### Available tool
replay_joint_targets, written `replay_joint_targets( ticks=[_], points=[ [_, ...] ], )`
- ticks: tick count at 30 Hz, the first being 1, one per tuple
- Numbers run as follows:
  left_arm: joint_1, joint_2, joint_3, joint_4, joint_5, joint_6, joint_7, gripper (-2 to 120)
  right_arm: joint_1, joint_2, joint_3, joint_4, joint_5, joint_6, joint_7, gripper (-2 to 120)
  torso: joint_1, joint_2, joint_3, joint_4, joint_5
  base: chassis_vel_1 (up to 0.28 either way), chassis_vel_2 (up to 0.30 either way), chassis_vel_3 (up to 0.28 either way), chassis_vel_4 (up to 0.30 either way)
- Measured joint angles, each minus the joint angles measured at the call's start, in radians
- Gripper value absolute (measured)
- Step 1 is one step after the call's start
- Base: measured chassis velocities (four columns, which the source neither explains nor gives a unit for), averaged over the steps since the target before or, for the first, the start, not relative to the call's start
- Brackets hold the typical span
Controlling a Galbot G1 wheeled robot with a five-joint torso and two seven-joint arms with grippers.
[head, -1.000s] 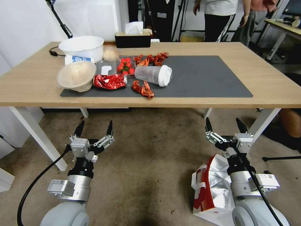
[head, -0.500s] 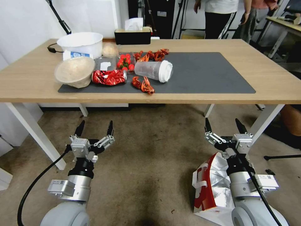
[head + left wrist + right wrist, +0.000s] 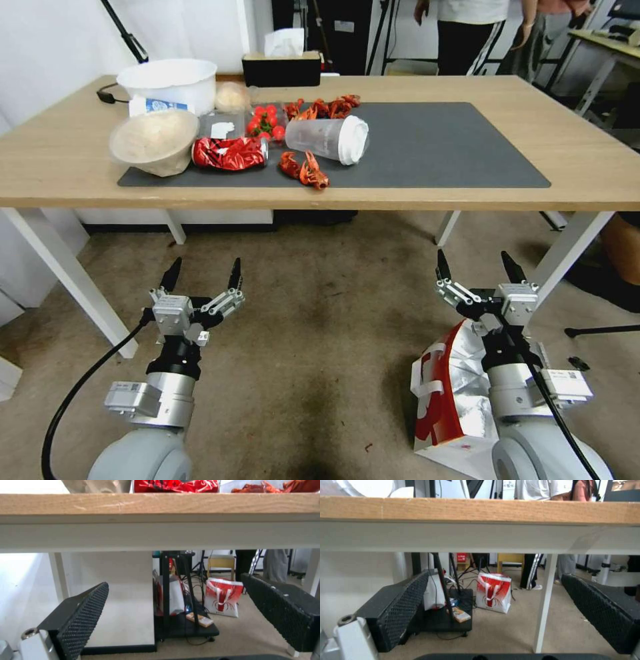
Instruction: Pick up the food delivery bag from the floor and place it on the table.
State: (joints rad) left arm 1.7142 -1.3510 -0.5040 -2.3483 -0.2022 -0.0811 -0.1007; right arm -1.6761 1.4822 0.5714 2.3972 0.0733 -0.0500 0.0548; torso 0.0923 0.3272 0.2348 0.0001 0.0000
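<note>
The food delivery bag [image 3: 450, 400] lies on the floor [image 3: 320, 347] at the robot's right, close beside and partly under the right arm. It appears to be standing upright, with its long axis running toward and away from the robot: the open mouth with the crumpled silver foil lining faces up, and a white side panel is nearest the robot. A red side panel and the white strap handles face the robot's left.

The right gripper [image 3: 477, 273] hangs above the floor just beyond the bag's mouth, fingers spread wide and pointing at the table's edge, holding nothing. The left gripper [image 3: 202, 275] hangs at a like height, well apart on the other side, also spread and empty. Both wrist views look under the table edge between their own parted black pads.

On the tabletop [image 3: 587, 160] a dark grey mat [image 3: 453, 147] carries, at its left end, a toppled clear cup with a white lid [image 3: 328, 139], a crushed red drink can [image 3: 229, 153], a covered bowl [image 3: 154, 141], cherry tomatoes [image 3: 265, 123] and red crayfish pieces [image 3: 305, 170]. The mat's right half is bare.
</note>
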Motion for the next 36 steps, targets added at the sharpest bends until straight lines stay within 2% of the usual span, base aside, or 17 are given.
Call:
replay_joint_targets(
  ticks=[18, 36],
  points=[
    [0.005, -0.005, 0.005, -0.002, 0.002, -0.003, 0.007, 99, -0.009, 0.006, -0.002, -0.001, 0.000, 0.010, 0.000, 100, -0.019, -0.064, -0.045, -0.0001, 0.0000, 0.000, 0.000, 0.000, 0.000],
    [0.002, -0.005, 0.006, -0.002, 0.001, -0.007, 0.008, 99, -0.016, 0.007, 0.003, 0.004, 0.003, 0.020, 0.002, 100, -0.037, -0.142, -0.105, -0.0001, 0.0000, 0.000, 0.000, 0.000, 0.000]
  ],
)
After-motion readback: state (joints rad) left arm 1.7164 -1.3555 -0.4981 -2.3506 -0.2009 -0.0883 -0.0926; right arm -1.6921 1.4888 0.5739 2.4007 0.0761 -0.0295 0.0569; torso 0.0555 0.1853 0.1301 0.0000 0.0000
